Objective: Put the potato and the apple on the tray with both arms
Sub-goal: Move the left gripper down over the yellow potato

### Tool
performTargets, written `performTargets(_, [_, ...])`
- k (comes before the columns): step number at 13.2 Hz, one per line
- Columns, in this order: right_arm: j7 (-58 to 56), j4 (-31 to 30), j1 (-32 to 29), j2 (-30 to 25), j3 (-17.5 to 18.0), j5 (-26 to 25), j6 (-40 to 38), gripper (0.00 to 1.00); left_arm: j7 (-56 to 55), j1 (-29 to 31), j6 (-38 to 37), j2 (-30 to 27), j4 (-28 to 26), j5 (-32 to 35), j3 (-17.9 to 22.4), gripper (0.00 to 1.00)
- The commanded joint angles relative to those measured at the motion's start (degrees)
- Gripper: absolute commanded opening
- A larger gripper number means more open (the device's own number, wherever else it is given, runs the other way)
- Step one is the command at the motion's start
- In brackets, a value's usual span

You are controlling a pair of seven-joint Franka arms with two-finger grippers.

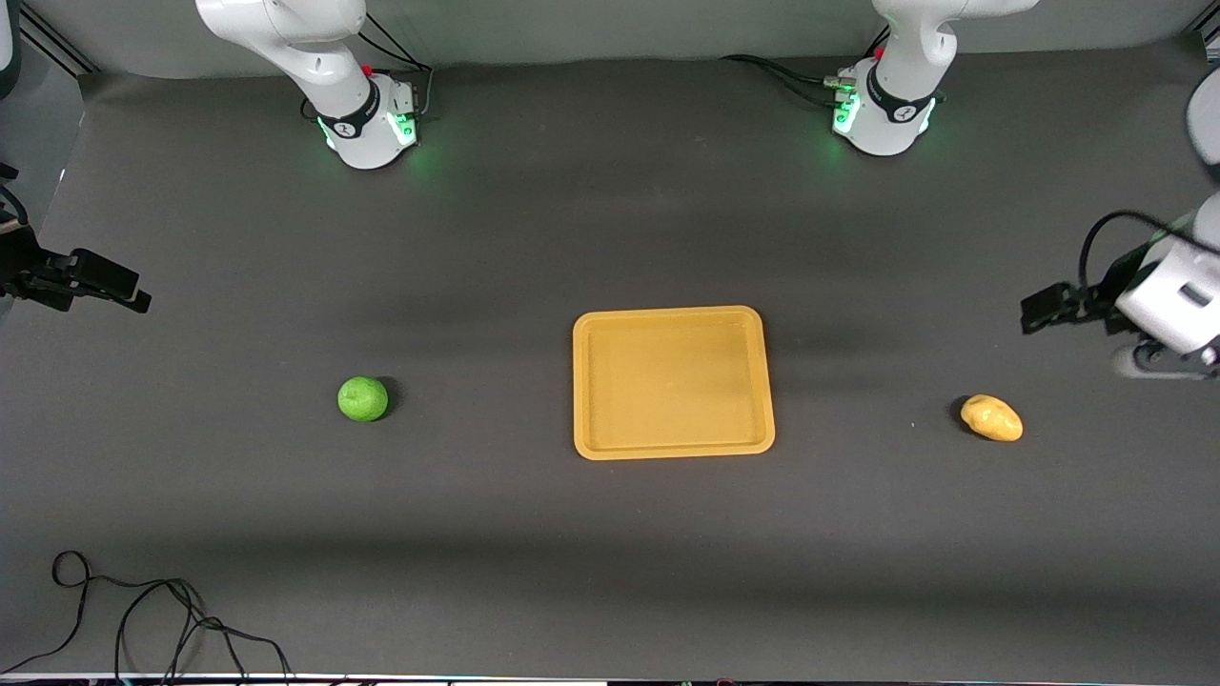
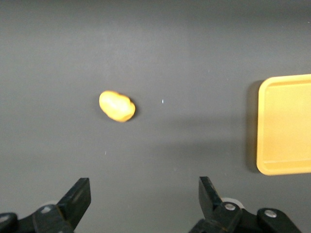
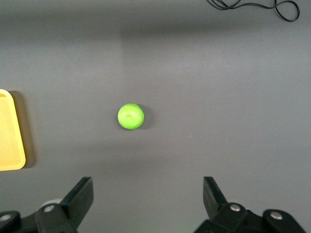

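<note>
Fingers wide on both: our left gripper (image 2: 141,206) hangs over bare table near the potato (image 1: 991,417), our right gripper (image 3: 148,206) near the apple (image 1: 363,398). Tray (image 1: 673,451) lies between them, empty. Both look firm, light, roll-prone; grip across middles.

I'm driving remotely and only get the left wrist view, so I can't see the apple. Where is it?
Observer: The apple lies on the table toward the right arm's end, apart from the tray.
Operator: Is anything on the tray?
Observer: No, and the potato lies toward the left arm's end.
Operator: Is the right gripper ready?
Observer: The right gripper is open, up over the table by the apple. The left gripper is open too.
</note>
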Motion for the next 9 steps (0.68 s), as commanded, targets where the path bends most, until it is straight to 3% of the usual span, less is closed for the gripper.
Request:
performTargets(1, [0.1,1.0,0.0,0.1,-0.1,0.3,-1.2,1.00,7.5,2.5,5.6,2.7,-2.8,-2.5,0.0,0.99])
performTargets(4, [0.5,0.9,0.1,0.1,-0.1,0.3,-1.2,1.00,13.6,5.6,10.2,8.1,-2.7,-2.9,-0.1,0.99])
performTargets(9, [0.8,0.5,0.1,0.3,-0.2,-0.2,-0.6,1.00,13.8,5.8,18.8,16.8,-2.5,-2.7,0.0,0.99])
